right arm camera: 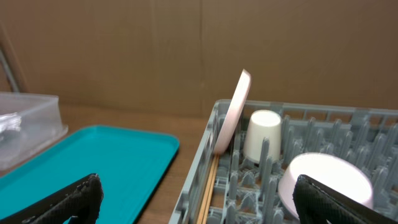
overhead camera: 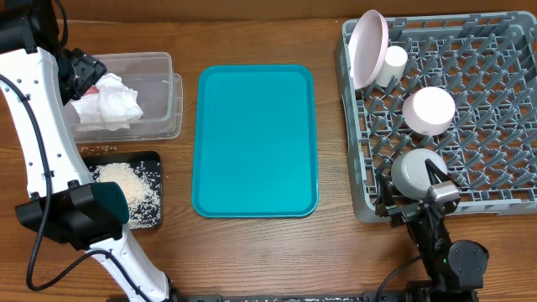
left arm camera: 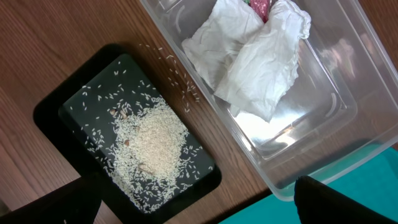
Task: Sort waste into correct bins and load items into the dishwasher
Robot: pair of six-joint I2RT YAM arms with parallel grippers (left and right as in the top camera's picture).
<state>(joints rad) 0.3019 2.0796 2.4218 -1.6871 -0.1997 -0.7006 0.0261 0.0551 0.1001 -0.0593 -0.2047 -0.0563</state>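
Note:
Crumpled white napkins (overhead camera: 105, 105) (left arm camera: 249, 56) lie in the clear tub (overhead camera: 174, 101) (left arm camera: 329, 124), with a red wrapper scrap (left arm camera: 261, 6) at their top edge. A heap of rice (overhead camera: 124, 186) (left arm camera: 149, 143) lies in the black tray (overhead camera: 154, 163) (left arm camera: 53, 109), and a few grains (left arm camera: 180, 87) are on the table beside it. In the grey rack (overhead camera: 495, 126) (right arm camera: 224, 180), the plate (overhead camera: 369, 46) (right arm camera: 233, 112) stands upright beside the white cup (overhead camera: 391, 65) (right arm camera: 261, 137). The pinkish bowl (overhead camera: 429, 109) (right arm camera: 323, 177) and the grey bowl (overhead camera: 415, 170) are there too. My left gripper (overhead camera: 82, 74) (left arm camera: 199, 211) hangs open above the tub. My right gripper (overhead camera: 411, 189) (right arm camera: 208, 208) stands open at the rack's near left corner.
A large teal tray (overhead camera: 256, 138) (right arm camera: 93, 162) lies between the bins and the rack. Thin wooden sticks (right arm camera: 211, 186) lie along the rack's left wall. My left arm (overhead camera: 38, 134) runs along the table's left side, past the black tray.

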